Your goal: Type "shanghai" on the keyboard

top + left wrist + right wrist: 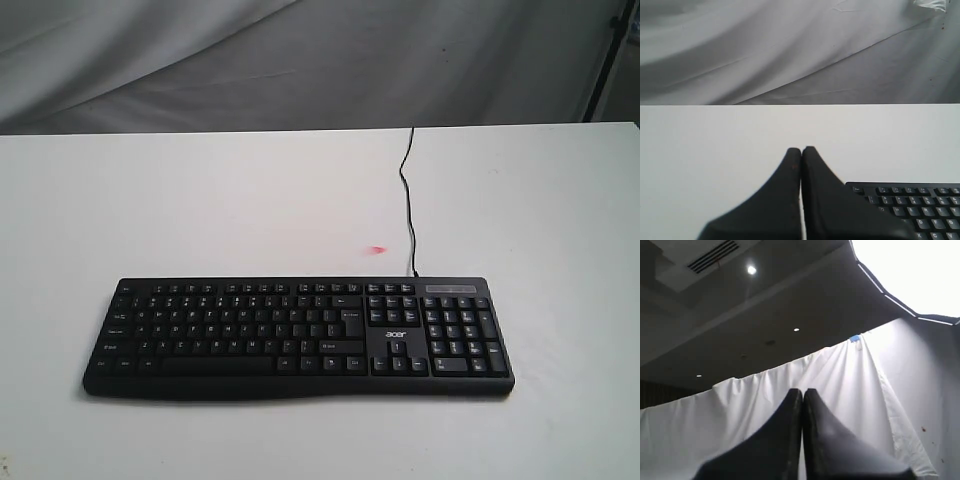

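A wide black keyboard with white legends and an "acer" logo lies flat on the white table near its front edge. Its thin black cable runs from the back edge toward the table's far side. Neither arm appears in the exterior view. In the left wrist view my left gripper is shut with nothing between its black fingers, hovering over bare table beside the keyboard's corner. My right gripper is shut and empty too, pointing upward at a white curtain and ceiling; no keyboard shows in that view.
A small red mark sits on the table behind the keyboard. A grey-white cloth backdrop hangs beyond the table's far edge. A dark stand leg shows at the upper right.
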Action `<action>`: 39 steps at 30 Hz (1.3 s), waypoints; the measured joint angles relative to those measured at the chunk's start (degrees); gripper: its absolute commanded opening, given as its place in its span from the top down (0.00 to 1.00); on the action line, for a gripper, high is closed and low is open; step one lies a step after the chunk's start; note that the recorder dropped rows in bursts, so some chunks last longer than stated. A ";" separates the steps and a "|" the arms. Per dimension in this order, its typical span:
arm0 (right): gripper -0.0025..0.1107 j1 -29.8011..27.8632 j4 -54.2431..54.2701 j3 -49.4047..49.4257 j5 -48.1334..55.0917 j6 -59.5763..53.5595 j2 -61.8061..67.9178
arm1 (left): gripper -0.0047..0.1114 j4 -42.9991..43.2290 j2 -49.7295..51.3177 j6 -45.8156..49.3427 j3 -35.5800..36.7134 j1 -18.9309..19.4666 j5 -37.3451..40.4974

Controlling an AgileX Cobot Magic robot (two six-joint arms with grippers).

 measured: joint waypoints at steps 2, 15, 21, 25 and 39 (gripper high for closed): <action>0.98 0.00 -3.32 0.00 -0.06 1.12 0.00 | 0.95 0.00 0.00 0.00 0.00 0.00 0.00; 0.98 0.00 -11.01 -14.56 13.46 9.89 4.20 | 0.95 0.00 0.00 0.00 0.00 0.00 0.00; 0.98 0.00 -12.86 -20.65 13.80 11.84 14.49 | 0.95 0.00 0.00 0.00 0.00 0.00 0.00; 0.98 0.00 -20.00 -25.81 15.58 16.16 22.33 | 0.95 0.00 0.00 0.00 0.00 0.00 0.00; 0.98 0.00 -65.18 -43.63 15.64 54.30 48.25 | 0.95 0.00 0.00 0.00 0.00 0.00 0.00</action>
